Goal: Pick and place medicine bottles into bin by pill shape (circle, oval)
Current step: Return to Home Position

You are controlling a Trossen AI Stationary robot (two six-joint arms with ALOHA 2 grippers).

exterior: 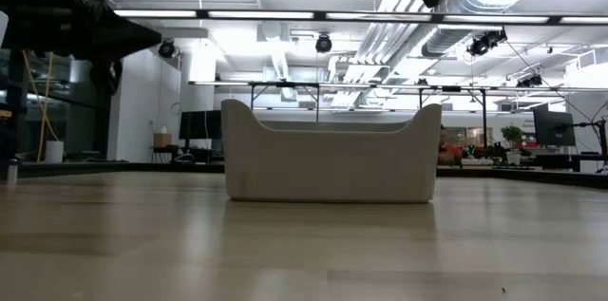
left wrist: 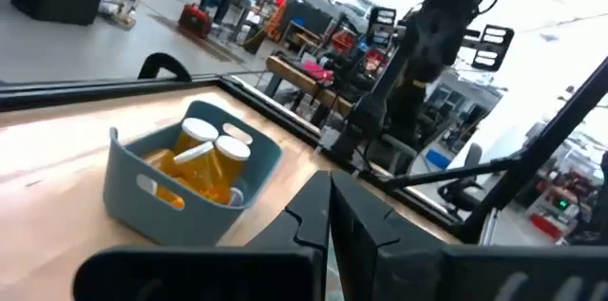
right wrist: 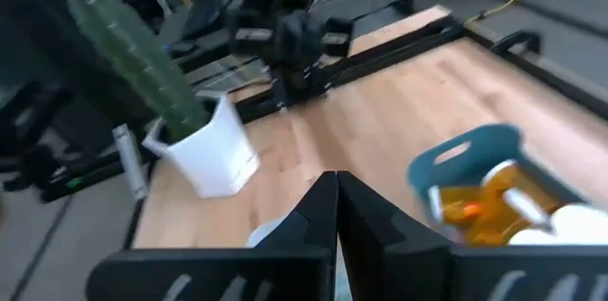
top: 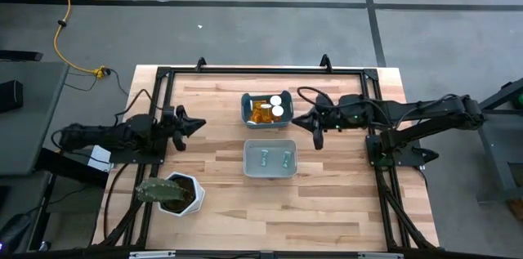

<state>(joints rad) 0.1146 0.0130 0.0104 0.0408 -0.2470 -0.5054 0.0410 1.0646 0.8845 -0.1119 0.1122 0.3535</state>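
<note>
High view: light wooden plank surface (top: 221, 210) inside a black metal frame.

1. Small blue plastic bin (top: 246, 112), upper middle of the surface. Contents: translucent orange medicine bottles (top: 263, 113) with round white caps, packed close together inside. Also recorded in the left wrist view, blue bin (left wrist: 133, 197) with orange bottles (left wrist: 204, 163), and in the right wrist view, blue bin (right wrist: 463, 154) with orange bottles (right wrist: 484, 211).

2. Gray rectangular plastic bin (top: 248, 159), just below the blue bin in the high view, apart from it. Contents: two greenish medicine bottles (top: 263, 158), lying side by side on the floor of the bin. Low view: gray bin (exterior: 331, 163) side-on at mid-surface, contents hidden behind its wall.

3. White hexagonal plant pot (top: 189, 198) carrying a green cactus (top: 155, 191), lower left of the surface, well apart from both bins. Right wrist view: white hexagonal plant pot (right wrist: 214, 159) upright, cactus (right wrist: 133, 54) leaning out of it.

4. Left gripper (top: 198, 125), left part of the surface, pointed toward the bins and well apart from them. Fingers (left wrist: 313, 216) clenched tip to tip, nothing between.

5. Right gripper (top: 297, 120), just right of the blue bin, not touching it. Fingers (right wrist: 318, 211) pressed together, empty.
</note>
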